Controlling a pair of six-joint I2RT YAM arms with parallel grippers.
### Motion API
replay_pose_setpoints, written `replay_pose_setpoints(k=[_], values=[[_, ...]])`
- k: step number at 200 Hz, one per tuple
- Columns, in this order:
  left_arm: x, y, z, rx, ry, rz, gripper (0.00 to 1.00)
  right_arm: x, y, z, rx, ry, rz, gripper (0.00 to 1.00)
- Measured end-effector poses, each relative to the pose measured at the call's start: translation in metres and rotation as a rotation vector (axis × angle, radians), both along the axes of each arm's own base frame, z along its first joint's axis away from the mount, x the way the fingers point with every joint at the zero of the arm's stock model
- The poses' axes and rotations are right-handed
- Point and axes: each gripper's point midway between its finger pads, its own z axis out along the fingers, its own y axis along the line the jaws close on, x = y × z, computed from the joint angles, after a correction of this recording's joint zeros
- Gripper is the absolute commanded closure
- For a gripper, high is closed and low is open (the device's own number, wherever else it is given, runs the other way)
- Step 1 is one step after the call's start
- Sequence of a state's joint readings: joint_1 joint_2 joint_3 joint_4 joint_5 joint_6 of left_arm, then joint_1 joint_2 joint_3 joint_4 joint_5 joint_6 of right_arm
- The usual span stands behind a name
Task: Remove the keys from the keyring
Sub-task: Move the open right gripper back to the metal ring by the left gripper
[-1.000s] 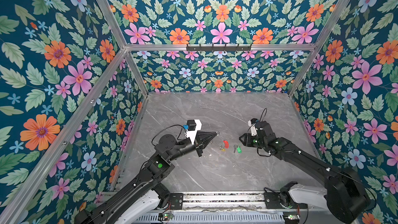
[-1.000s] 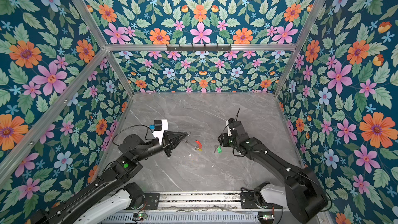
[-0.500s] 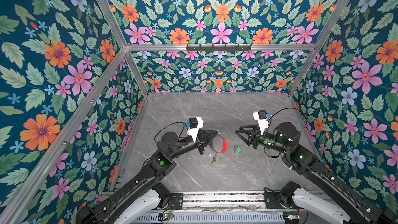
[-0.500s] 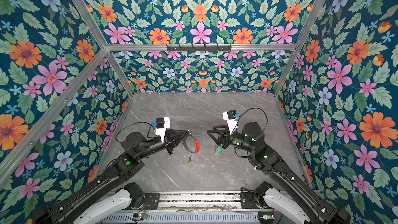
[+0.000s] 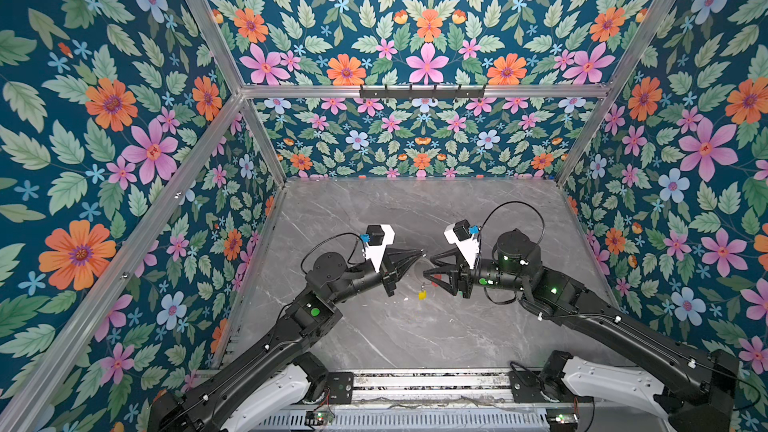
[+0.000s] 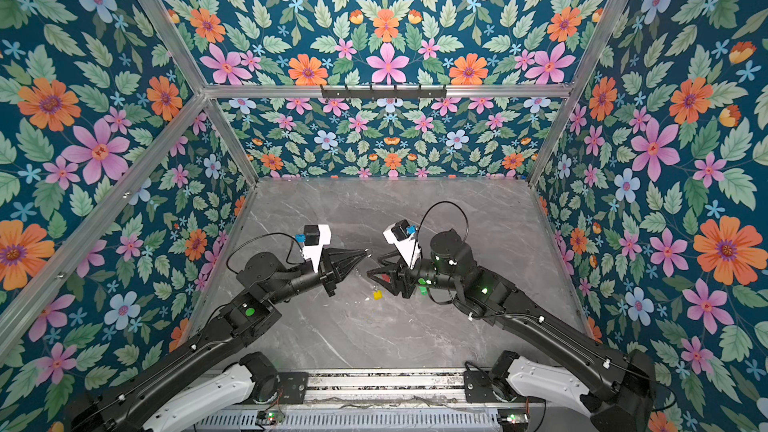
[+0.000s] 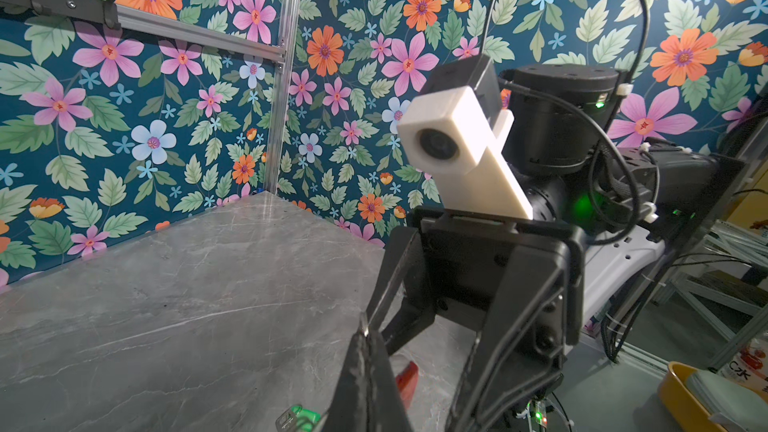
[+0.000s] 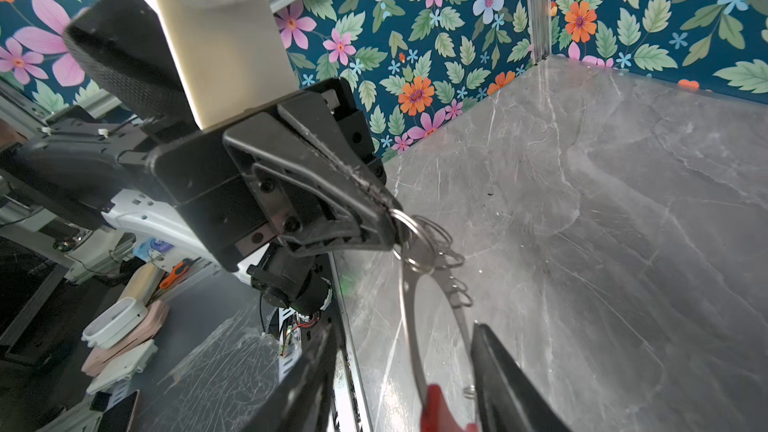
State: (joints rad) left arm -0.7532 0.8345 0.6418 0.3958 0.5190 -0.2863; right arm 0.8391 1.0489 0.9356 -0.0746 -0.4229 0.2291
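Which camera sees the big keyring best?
The right wrist view: the keyring, grey loop, small rings, red sleeve, hangs close up from the left gripper. Both top views show it tiny; the left wrist view, only a red bit.

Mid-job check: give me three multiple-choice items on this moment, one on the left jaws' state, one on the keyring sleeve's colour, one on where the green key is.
1. The left gripper is: A open; B shut on nothing; C shut on the keyring.
2. The keyring's sleeve is: A blue; B red; C yellow.
3. The green key: A lies on the table; B hangs from the keyring; C sits in the left gripper.

Answers:
1 C, the right wrist view shows its jaws pinching a silver ring of the loop.
2 B, a red arc shows low on the wire.
3 A, the left wrist view shows it flat on the marble.
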Motion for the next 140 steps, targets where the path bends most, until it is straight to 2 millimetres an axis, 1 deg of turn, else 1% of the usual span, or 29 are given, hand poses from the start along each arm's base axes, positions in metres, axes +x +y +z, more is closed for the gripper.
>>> replay_pose_setpoints(k=[4, 14, 25, 44, 62, 66, 79, 89, 120, 140], values=[[0.0, 0.0, 0.0, 0.0, 0.0, 0.0, 1.0, 0.002, 0.0, -0.002, -0.008, 0.003, -0.006, 0.58], [0.0, 0.0, 0.0, 0.0, 0.0, 0.0, 1.0, 0.005, 0.0, -0.008, -0.027, 0.006, -0.02, 0.7], [0.0, 0.0, 0.0, -0.001, -0.001, 0.0, 1.0, 0.008, -0.001, -0.015, -0.054, 0.011, -0.032, 0.78], [0.0, 0.0, 0.001, -0.003, 0.0, 0.0, 1.0, 0.008, 0.0, -0.02, -0.068, 0.013, -0.028, 0.9], [0.002, 0.001, 0.0, -0.001, 0.004, 0.012, 1.0, 0.005, 0.001, -0.02, -0.071, -0.004, -0.01, 1.0], [0.002, 0.001, 0.0, 0.0, 0.005, 0.013, 0.97, 0.004, 0.001, -0.02, -0.071, -0.004, -0.006, 1.0], [0.003, 0.002, 0.0, 0.0, 0.005, 0.018, 0.77, 0.004, 0.001, -0.02, -0.07, -0.005, -0.005, 1.0], [0.002, 0.002, 0.001, -0.002, 0.004, 0.018, 0.67, 0.007, 0.0, -0.02, -0.075, -0.003, -0.018, 1.0], [0.0, 0.011, 0.008, -0.026, -0.016, 0.048, 0.53, 0.019, -0.015, -0.026, -0.09, 0.038, -0.052, 1.0], [0.002, 0.016, 0.007, -0.029, -0.014, 0.078, 0.5, 0.027, -0.026, -0.021, -0.066, 0.068, -0.063, 1.0]])
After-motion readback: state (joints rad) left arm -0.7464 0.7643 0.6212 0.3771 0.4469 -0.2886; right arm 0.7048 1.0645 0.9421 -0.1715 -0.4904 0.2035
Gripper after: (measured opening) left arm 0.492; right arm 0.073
